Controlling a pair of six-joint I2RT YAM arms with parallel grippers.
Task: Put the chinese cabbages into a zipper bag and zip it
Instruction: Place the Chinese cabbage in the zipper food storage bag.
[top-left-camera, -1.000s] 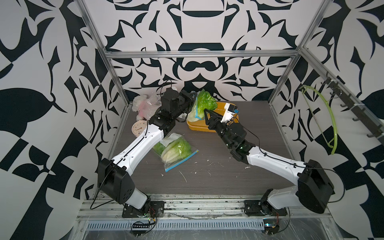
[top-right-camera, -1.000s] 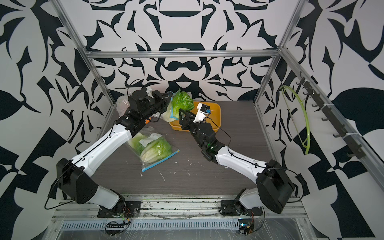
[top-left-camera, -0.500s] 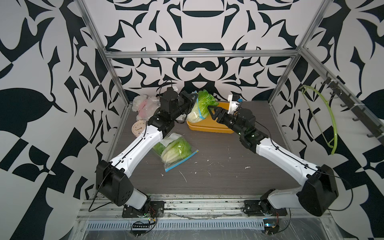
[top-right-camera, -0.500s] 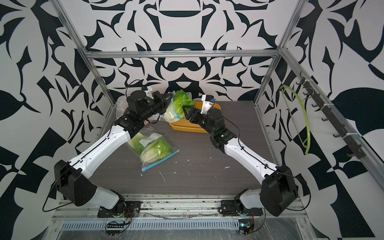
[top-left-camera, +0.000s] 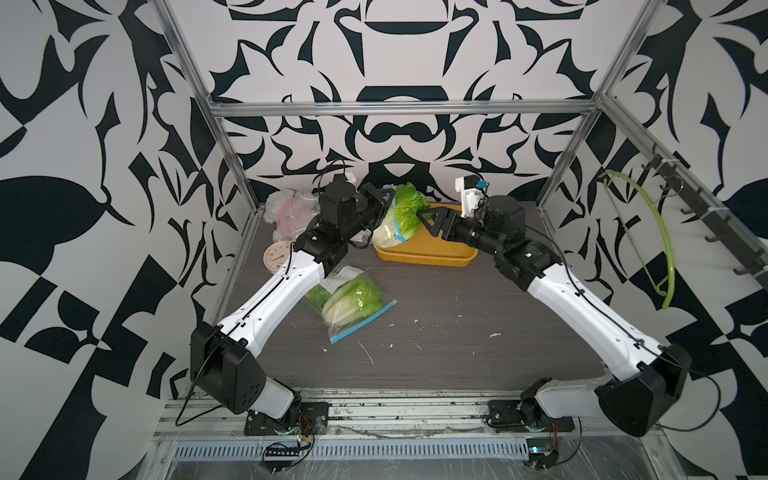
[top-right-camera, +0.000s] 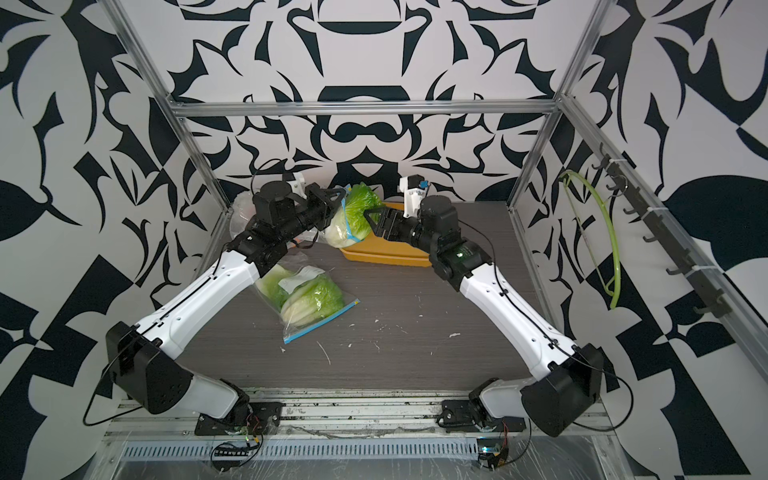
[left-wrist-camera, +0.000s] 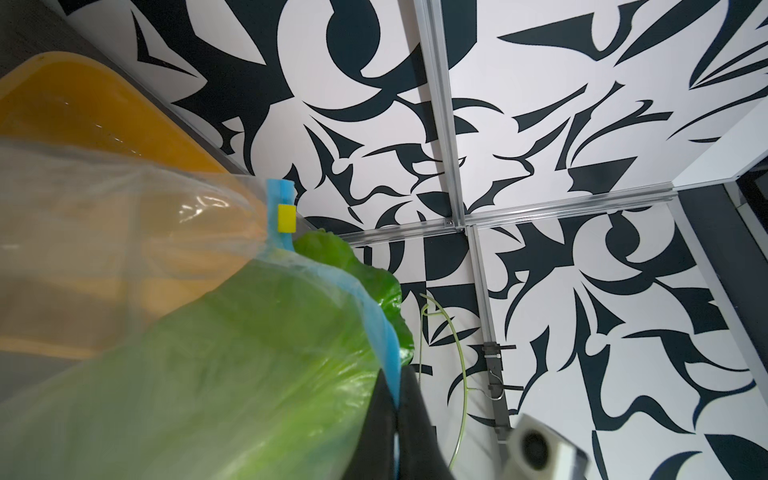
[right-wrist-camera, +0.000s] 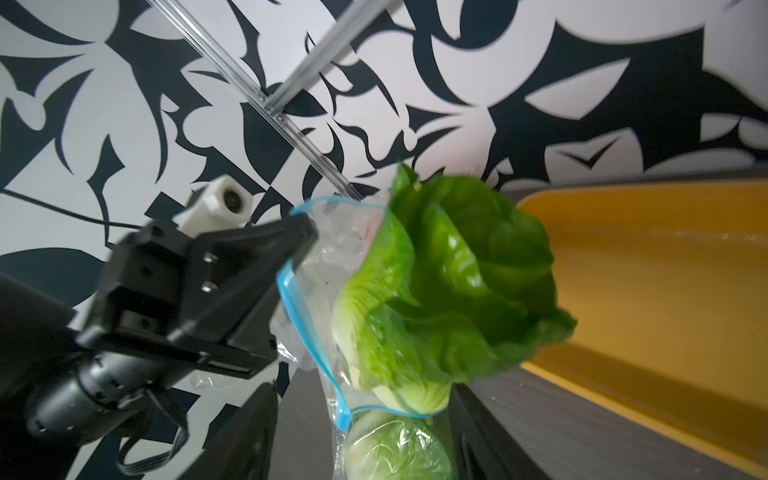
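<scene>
My left gripper (top-left-camera: 384, 196) is shut on the blue zip rim (left-wrist-camera: 374, 316) of a clear zipper bag (top-left-camera: 392, 224), holding it up over the left end of the yellow tray (top-left-camera: 440, 249). One chinese cabbage (right-wrist-camera: 395, 451) sits inside the bag. Another cabbage (right-wrist-camera: 457, 291) stands at the bag's mouth with its green leaves outside the plastic. My right gripper (right-wrist-camera: 361, 390) is open, with a finger on each side of the bag's lower part (top-right-camera: 353, 220). A second bag of cabbages (top-left-camera: 353, 299) lies flat mid-table under my left forearm.
A crumpled pink-and-white plastic bag (top-left-camera: 286, 210) and a round clock face (top-left-camera: 276, 255) sit at the back left. A green hanger (top-left-camera: 652, 232) hangs on the right wall. Small pale leaf scraps (top-left-camera: 365, 353) dot the dark tabletop.
My right arm has swung right and back, with its gripper still at the held bag, and its jaws have widened. My left gripper has kept its hold on the rim, shifting little.
</scene>
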